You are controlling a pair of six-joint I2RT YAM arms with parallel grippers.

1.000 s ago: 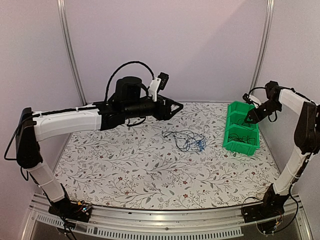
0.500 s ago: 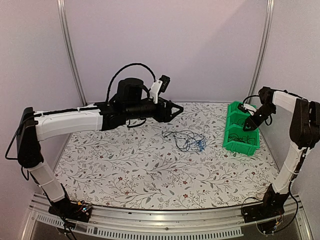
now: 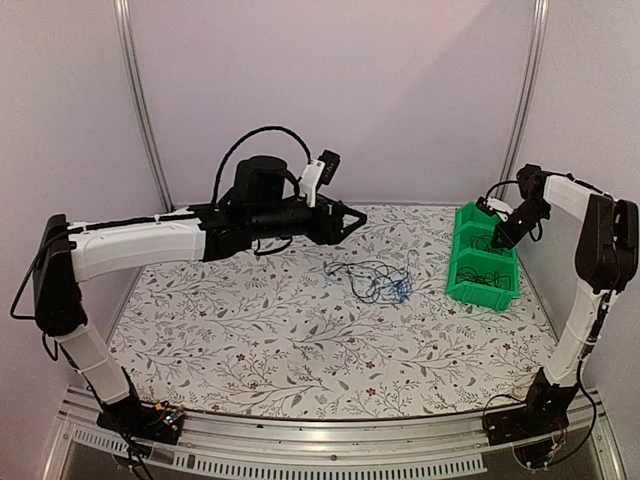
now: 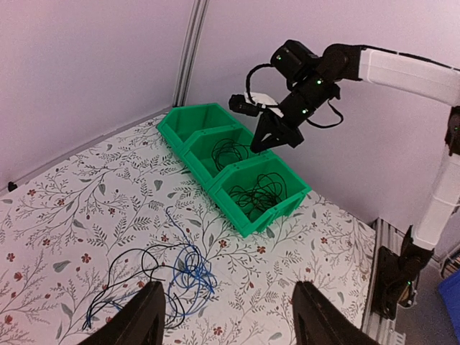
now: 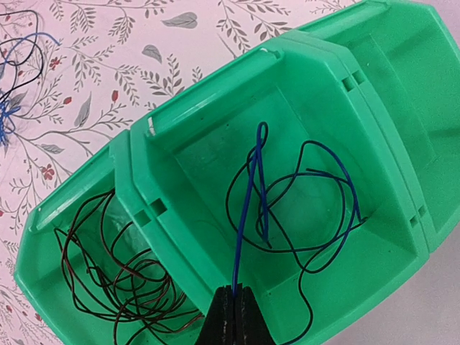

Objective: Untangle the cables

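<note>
Since a second ago the right gripper (image 5: 227,316) has drawn in over the green bins (image 3: 482,292) and snapped its jaws together; they now pinch a blue cable (image 5: 243,215), which runs straight up from the fingertips toward 12 o'clock in the wrist view and folds over at its top end. That cable lies in the middle bin, looped through a black cable (image 5: 327,215), and more dark cable (image 5: 108,269) is coiled in the next bin toward 8 o'clock. On the table (image 3: 250,350) the loose tangle of cables (image 3: 375,280), black with a blue knot at its 4 o'clock edge, lies flat with its long axis from 9 to 3 o'clock, well apart from the bins at its 3 o'clock. Above the tangle hangs the left gripper (image 4: 228,313), jaws wide apart and holding nothing.
</note>
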